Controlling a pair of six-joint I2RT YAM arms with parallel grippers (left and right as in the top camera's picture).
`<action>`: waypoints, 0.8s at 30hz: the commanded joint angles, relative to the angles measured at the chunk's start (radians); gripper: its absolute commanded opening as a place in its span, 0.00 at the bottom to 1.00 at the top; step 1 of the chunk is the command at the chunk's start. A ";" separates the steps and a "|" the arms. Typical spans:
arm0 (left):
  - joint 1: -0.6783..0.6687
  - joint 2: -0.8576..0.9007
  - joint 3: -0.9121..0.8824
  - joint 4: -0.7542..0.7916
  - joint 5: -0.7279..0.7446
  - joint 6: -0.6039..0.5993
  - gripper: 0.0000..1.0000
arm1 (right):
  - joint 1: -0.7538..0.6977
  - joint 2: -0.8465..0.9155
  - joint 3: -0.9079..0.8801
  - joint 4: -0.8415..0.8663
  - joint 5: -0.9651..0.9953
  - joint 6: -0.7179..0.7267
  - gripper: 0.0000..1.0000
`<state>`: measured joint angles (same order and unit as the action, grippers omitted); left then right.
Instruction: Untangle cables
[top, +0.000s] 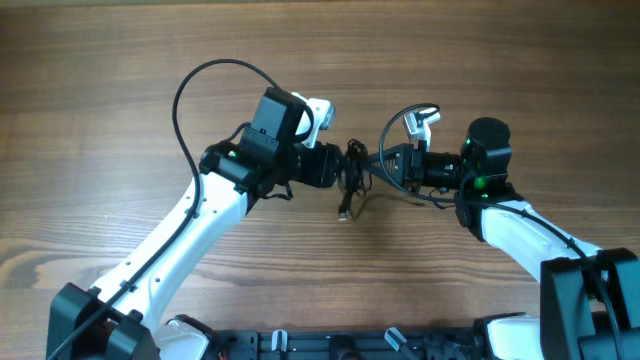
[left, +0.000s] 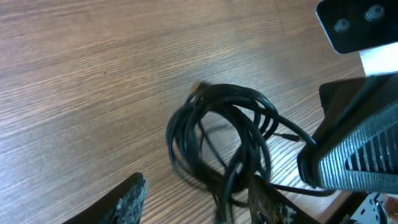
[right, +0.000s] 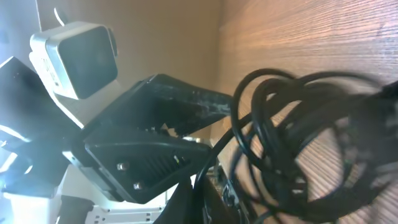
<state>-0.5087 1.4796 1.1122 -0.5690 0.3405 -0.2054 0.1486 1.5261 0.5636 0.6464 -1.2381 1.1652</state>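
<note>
Overhead puts the cables (top: 352, 178) mid-frame, bunched in a coil between your two arms. Your right end effector (top: 385, 165) is clenched on the cables. Your left end effector (top: 338, 168) is not gripping them.

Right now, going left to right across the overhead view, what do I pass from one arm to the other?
left arm's white link → left gripper → cables, bunched between the two grippers → right gripper → right arm's white link
</note>
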 joint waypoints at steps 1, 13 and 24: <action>-0.003 0.048 -0.002 0.029 -0.010 0.019 0.54 | -0.001 0.013 0.008 0.045 -0.077 -0.022 0.04; 0.046 0.070 -0.002 0.109 0.056 0.132 0.53 | -0.001 0.013 0.008 0.075 -0.264 -0.299 0.04; 0.143 0.073 -0.006 -0.019 0.255 0.303 0.88 | -0.002 0.013 0.008 0.083 -0.210 -0.300 0.04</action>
<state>-0.4160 1.5448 1.1118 -0.5652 0.4080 0.0536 0.1486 1.5272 0.5636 0.7128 -1.4544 0.8722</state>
